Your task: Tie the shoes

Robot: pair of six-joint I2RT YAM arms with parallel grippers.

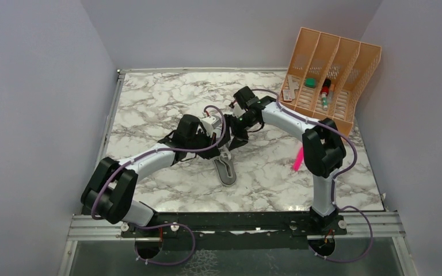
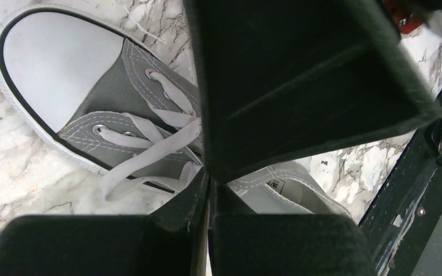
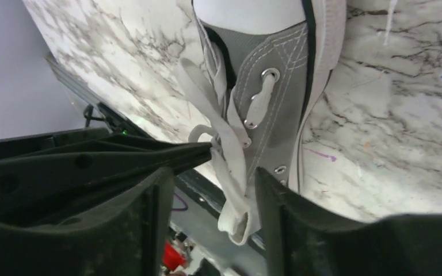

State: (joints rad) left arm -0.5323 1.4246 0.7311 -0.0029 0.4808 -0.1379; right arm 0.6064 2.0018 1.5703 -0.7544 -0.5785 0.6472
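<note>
Left wrist view first: what are the left gripper's fingers doing?

Closed tip to tip over the sneaker's tongue, apparently pinching a strand of the white laces (the pinch itself is hidden under the pads).

And the right gripper?

Its fingers are moderately apart. A loose lace end hangs in the gap, close against one pad and not clamped.

Where does the sneaker lie?

On the counter, directly beneath both grippers. Its long axis runs outward from the arm bases, with the toe cap at the far end and the heel opening nearer the bases.

So what does the next move hinge on?

My guess: the strand runs along that axis from the eyelets straight into the right gap. That leaves the right arm best placed to close on it while the left supplies tension.
</note>
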